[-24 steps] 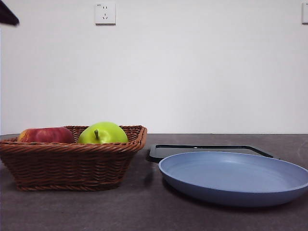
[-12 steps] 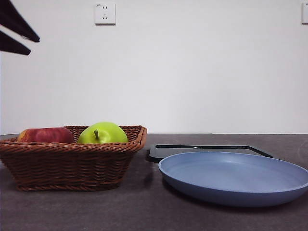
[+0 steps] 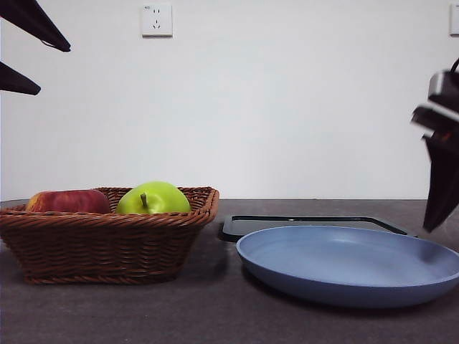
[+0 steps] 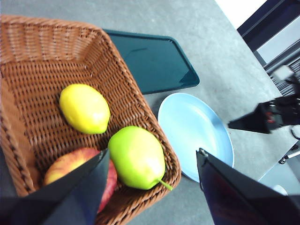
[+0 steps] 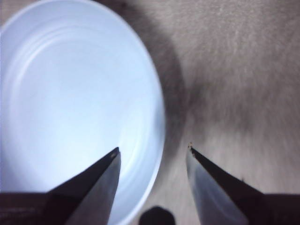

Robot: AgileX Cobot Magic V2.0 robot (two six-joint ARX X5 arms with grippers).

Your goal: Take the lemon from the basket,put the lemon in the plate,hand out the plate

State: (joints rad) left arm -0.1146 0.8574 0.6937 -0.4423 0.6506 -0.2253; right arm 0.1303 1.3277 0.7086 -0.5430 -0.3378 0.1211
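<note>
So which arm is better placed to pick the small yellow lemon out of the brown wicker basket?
Left. The left gripper hangs open above the brown wicker basket, the small yellow lemon in view; the right gripper is over the light-blue plate.

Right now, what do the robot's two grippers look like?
Both grippers have two flat black jaws that taper to pointed tips. The left gripper shows plain dark blades. The right gripper looks alike; in the front view its body carries a grey block above the black jaw.
</note>
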